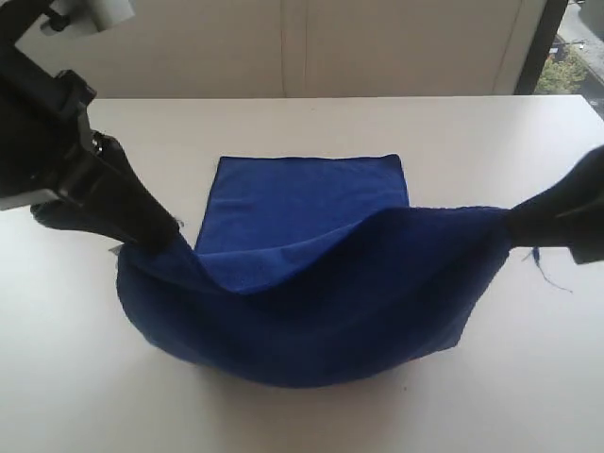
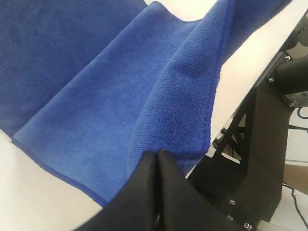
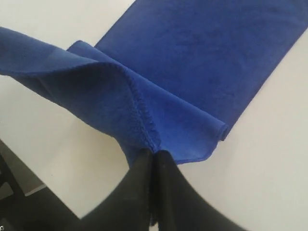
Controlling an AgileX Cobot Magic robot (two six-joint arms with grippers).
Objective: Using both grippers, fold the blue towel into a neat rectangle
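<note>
We read left end effector and right end effector each clamped on a near corner of the blue towel, edge sagging between; far half flat on surface, far hem straight ahead.

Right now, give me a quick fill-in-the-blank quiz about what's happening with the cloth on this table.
The towel is ____ in colour.
It is gripped by ____ pincers, the left pincer and the right pincer.
The towel's far part lies ____ on the table, while the near edge is lifted.
Missing words: blue; two; flat.
</note>
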